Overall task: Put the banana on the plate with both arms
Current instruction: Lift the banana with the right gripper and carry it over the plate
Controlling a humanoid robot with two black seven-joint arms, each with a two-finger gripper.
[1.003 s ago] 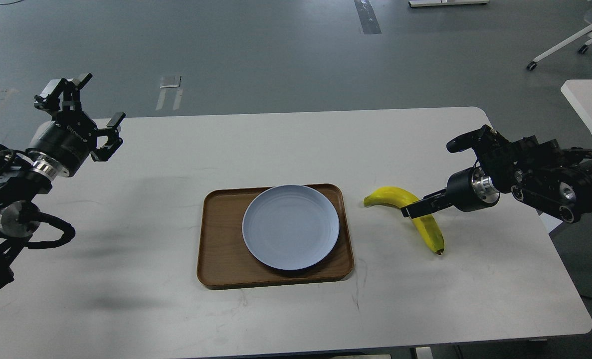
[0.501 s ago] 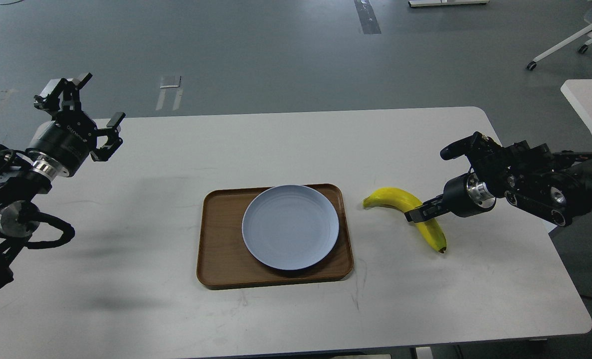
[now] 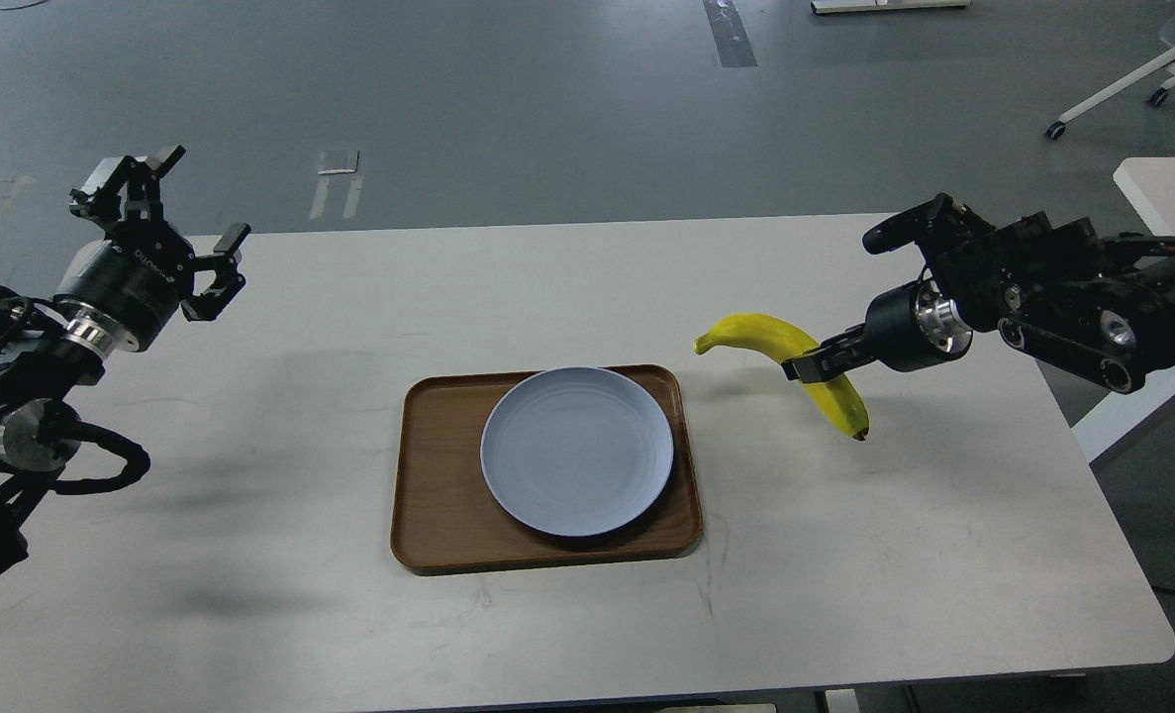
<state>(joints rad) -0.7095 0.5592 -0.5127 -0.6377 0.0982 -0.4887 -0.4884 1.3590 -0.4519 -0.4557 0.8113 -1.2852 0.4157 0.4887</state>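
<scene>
Banana (image 3: 783,349) hangs clear of the desk (image 3: 943,555), pinched near its middle by my right fingers (image 3: 811,361), which are closed on it; its shadow lies on the desk beneath. From the plate (image 3: 577,452) it sits at about two o'clock, beyond the tray's right edge. The plate rests on the brown tray (image 3: 429,515), its face bare, with nothing between it and the fruit. My left fingers (image 3: 191,213) are spread wide and hold nothing, raised at about ten o'clock from the plate, well apart.
</scene>
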